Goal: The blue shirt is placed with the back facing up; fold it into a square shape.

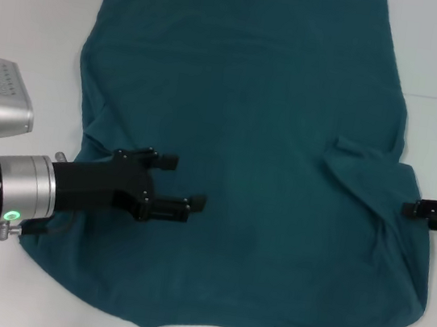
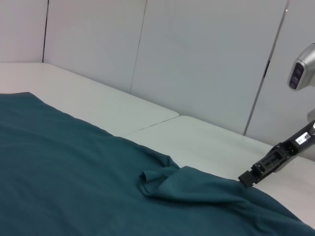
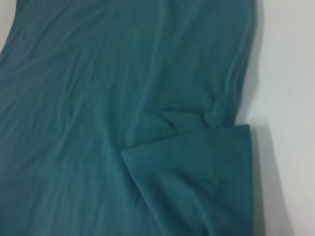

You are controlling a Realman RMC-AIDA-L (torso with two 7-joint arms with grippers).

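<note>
Left gripper [image 1: 179, 182], jaws open, hovers over the blue shirt [image 1: 239, 134] near its left sleeve; right gripper [image 1: 417, 210] touches the right sleeve edge, jaws open but closing.

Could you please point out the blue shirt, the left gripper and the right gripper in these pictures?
blue shirt [image 1: 243, 102], head view, on its flat plain middle.
left gripper [image 1: 187, 183], head view, midway between its open fingertips.
right gripper [image 1: 409, 209], head view, on its tip at the shirt's edge.

No readable text, labels or numbers anywhere.
</note>
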